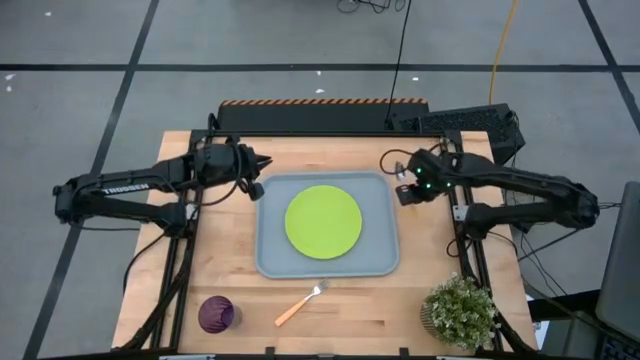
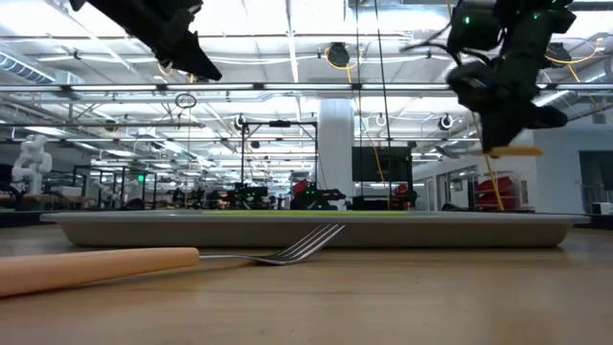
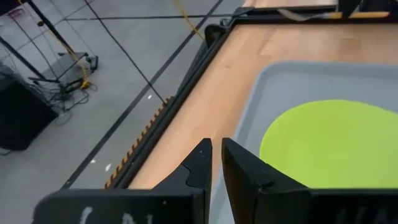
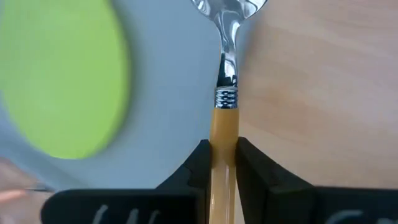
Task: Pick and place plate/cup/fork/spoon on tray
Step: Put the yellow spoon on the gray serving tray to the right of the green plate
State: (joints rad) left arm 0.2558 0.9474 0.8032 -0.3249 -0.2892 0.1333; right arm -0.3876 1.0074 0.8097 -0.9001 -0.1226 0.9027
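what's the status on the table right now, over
Right claw shut on spoon, held above tray's right rim. Left claw shut, empty, waiting off tray's far left corner. Plate on tray; fork, cup on table. Nothing in the way.

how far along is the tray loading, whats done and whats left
Done: the round lime-green plate lies on the grey-blue plastic tray. In hand: the right gripper grips the orange-handled spoon above the tray's right rim. Left: the orange-handled fork and purple tumbler sit on the wooden table. The left gripper waits empty.
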